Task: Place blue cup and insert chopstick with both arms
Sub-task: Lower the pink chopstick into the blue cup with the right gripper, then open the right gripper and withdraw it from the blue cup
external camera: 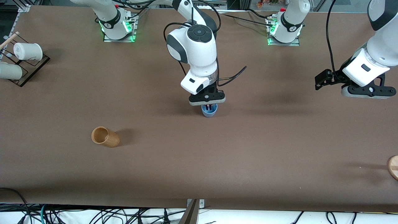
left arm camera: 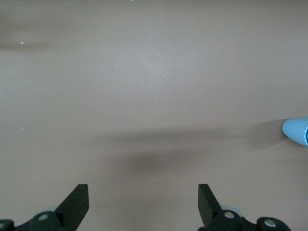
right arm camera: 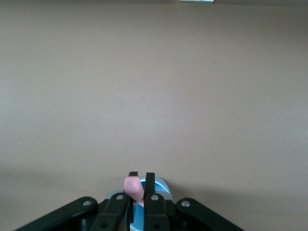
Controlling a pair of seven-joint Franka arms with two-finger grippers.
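The blue cup (external camera: 209, 111) stands upright near the middle of the table. My right gripper (external camera: 207, 107) is right over it, shut on the pink chopstick (right arm camera: 133, 187), with its fingertips well above the cup's mouth. In the right wrist view the stick stands between the fingers (right arm camera: 150, 179), and its lower end points down into the cup's bright blue inside (right arm camera: 162, 186). My left gripper (external camera: 365, 95) hangs open and empty over bare table toward the left arm's end. Its view shows two spread fingertips (left arm camera: 77, 199) and the cup (left arm camera: 296, 132) at the frame's edge.
A tan wooden cup (external camera: 105, 137) stands upright, nearer the front camera and toward the right arm's end. White cups (external camera: 28, 51) sit on a black rack at that end. A wooden disc (external camera: 393, 166) shows at the table edge on the left arm's end.
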